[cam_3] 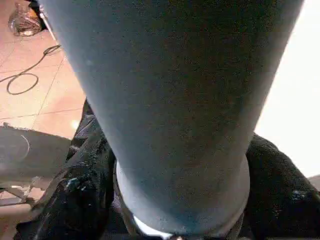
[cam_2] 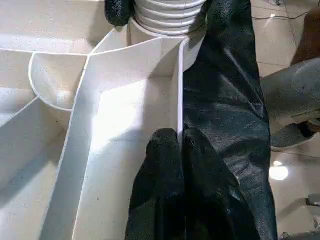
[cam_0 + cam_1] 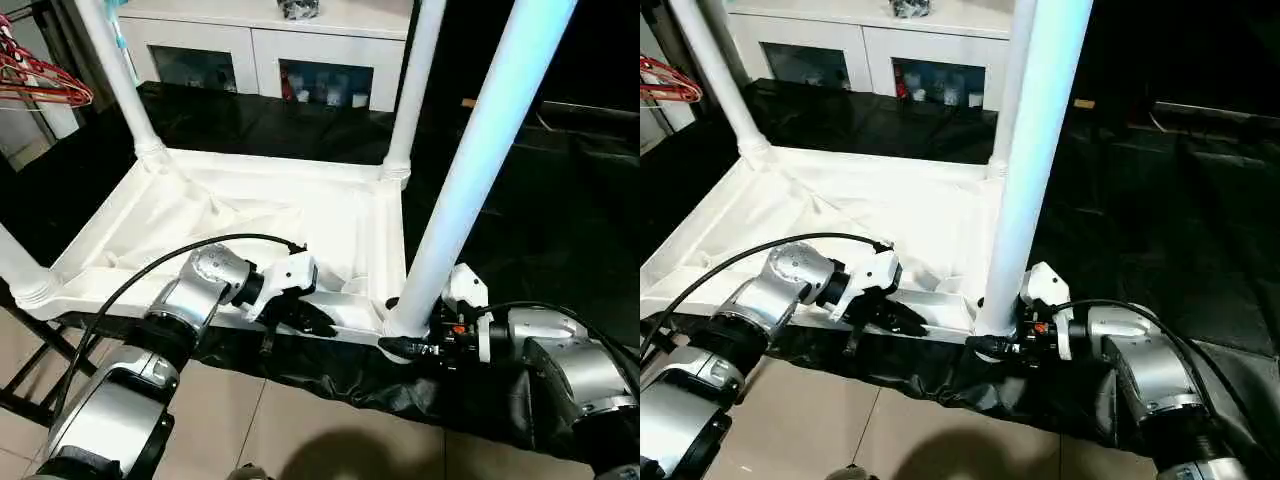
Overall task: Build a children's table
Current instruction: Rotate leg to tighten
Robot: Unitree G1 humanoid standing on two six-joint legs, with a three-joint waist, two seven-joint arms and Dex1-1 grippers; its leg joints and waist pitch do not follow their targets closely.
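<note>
The children's table lies upside down, its white top (image 3: 300, 215) ribbed side up on a black-covered surface. Four white legs stand up from its corner sockets: far left (image 3: 115, 75), far right (image 3: 410, 90), near left (image 3: 15, 265) and near right (image 3: 480, 150). My left gripper (image 3: 305, 318) sits at the top's near edge. In the left wrist view its fingers (image 2: 167, 155) are shut on the thin rim wall (image 2: 179, 90). My right gripper (image 3: 405, 335) is at the foot of the near right leg, one black finger (image 1: 75, 200) pressed to each side of it.
A white cabinet (image 3: 260, 45) with glass doors stands behind the work surface. Red hangers (image 3: 40, 80) hang at the far left. The black sheet (image 3: 520, 220) stretches away to the right and drapes over the near edge, above a tiled floor (image 3: 300, 420).
</note>
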